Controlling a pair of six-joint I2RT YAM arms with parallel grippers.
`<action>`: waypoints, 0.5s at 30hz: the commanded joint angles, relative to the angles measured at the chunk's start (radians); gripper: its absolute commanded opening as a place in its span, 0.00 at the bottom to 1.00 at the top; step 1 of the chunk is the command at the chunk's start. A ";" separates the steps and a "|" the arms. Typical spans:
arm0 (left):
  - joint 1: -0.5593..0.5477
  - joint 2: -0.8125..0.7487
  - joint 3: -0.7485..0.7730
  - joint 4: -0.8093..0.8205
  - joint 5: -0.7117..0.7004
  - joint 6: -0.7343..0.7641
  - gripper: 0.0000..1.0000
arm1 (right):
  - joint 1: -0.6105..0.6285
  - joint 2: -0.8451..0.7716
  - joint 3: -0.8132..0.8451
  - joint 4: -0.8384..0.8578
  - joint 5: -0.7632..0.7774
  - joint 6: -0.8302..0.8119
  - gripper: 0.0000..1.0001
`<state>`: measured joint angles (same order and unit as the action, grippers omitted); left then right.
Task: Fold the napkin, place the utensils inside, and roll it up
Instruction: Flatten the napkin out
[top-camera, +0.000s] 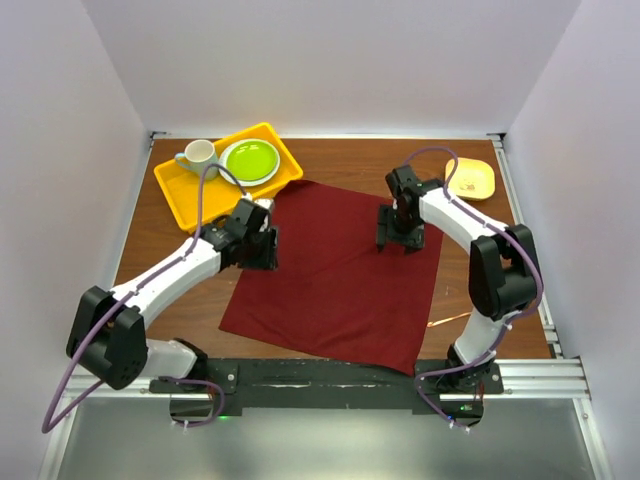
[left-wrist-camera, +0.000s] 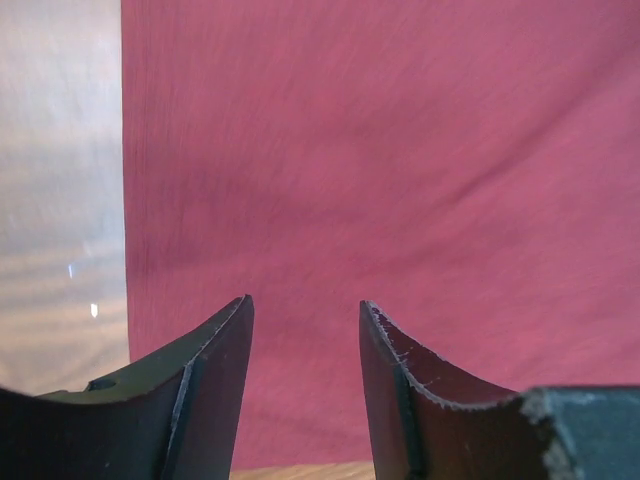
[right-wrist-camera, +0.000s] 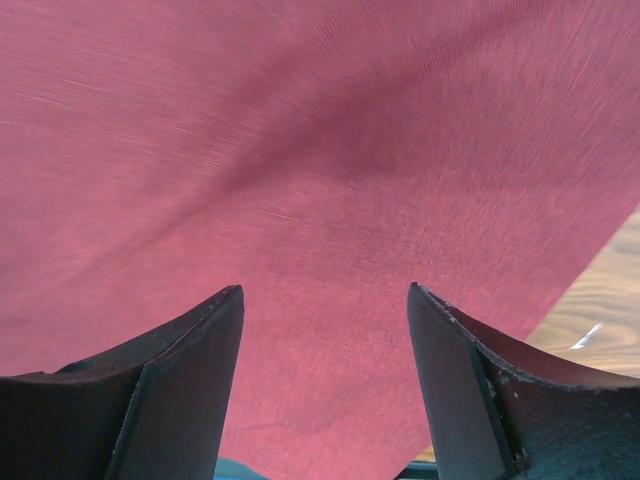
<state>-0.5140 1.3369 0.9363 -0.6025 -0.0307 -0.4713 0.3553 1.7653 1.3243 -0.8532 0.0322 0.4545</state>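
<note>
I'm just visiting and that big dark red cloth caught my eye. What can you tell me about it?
The napkin is a plain maroon soft cloth, spread flat on the wooden table, with faint creases. Its far corner lies close to the yellow tray. The left gripper and right gripper, both open and empty, are over its left and right sides.

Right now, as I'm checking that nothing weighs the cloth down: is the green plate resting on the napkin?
No, the green plate sits in the yellow tray, off the napkin.
</note>
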 joint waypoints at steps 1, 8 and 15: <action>0.000 -0.039 -0.080 0.052 -0.001 -0.030 0.52 | 0.010 -0.073 -0.123 0.108 -0.002 0.091 0.67; -0.001 -0.082 -0.188 0.030 -0.051 -0.108 0.54 | 0.007 -0.127 -0.290 0.141 0.057 0.168 0.62; 0.014 -0.049 -0.163 0.007 -0.089 -0.202 0.58 | 0.005 -0.210 -0.448 0.140 0.086 0.304 0.61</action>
<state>-0.5110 1.2564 0.7425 -0.6014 -0.0811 -0.5896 0.3611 1.6176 0.9432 -0.7261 0.0734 0.6369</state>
